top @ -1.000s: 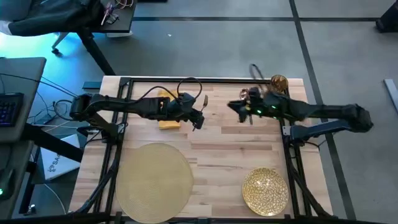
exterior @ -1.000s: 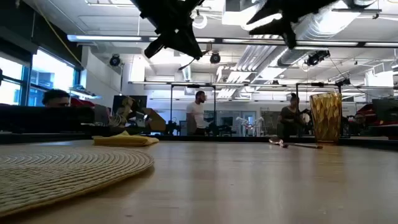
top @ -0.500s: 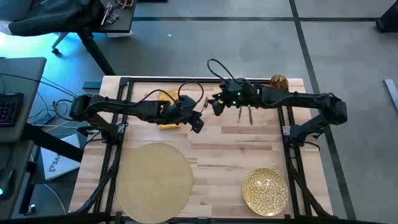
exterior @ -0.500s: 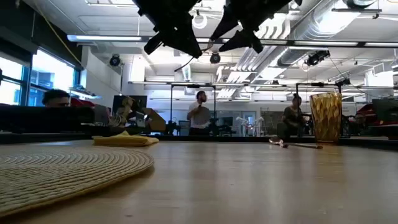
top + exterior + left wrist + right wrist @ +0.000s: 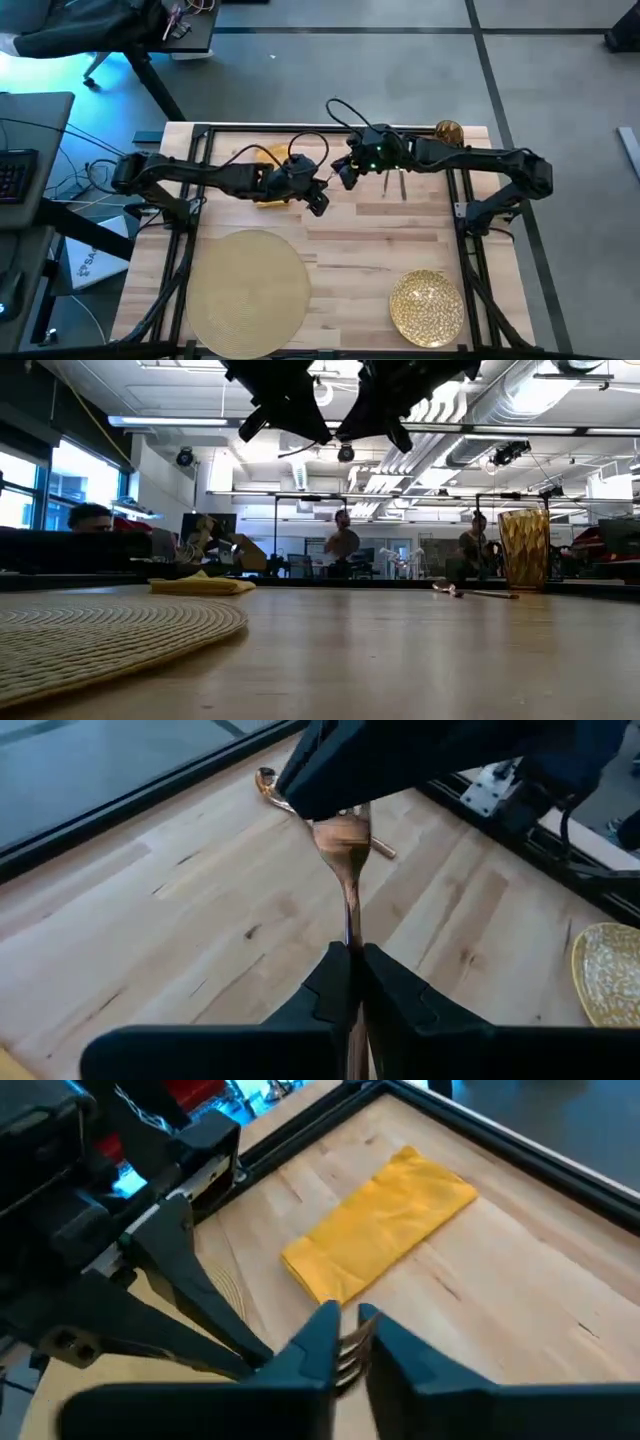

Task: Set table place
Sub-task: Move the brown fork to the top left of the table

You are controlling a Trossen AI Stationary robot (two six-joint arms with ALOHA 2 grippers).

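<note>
A copper fork (image 5: 347, 870) hangs above the table (image 5: 380, 235) between my two grippers, near the far middle. My left gripper (image 5: 318, 196) is shut on its handle, and my right gripper (image 5: 345, 172) is shut on its tine end. The mustard-yellow napkin (image 5: 385, 1230) lies flat on the table at the far left, partly under my left arm. The round tan placemat (image 5: 247, 290) lies near left and the gold plate (image 5: 427, 305) near right. The amber glass (image 5: 523, 548) stands at the far right. More copper cutlery (image 5: 395, 183) lies beside the glass. My left gripper pinches the fork's handle (image 5: 348, 935) between its two fingers. The fork sticks out forward past the fingertips and is lifted clear of the table. My right gripper has the fork's tines (image 5: 347, 1350) between its two fingers, coming from the table's right side. The fork's head (image 5: 342, 832) runs in under those fingers.
Bare wood lies between the placemat and the plate and across the table's middle. A black frame (image 5: 300, 128) edges the table. In the low view, people stand in the room beyond the far edge.
My right gripper has swung from beside the glass toward the table's left, up to my left gripper, and now has its fingers around the fork's tine end. My left gripper has stayed in place with the fork held up.
</note>
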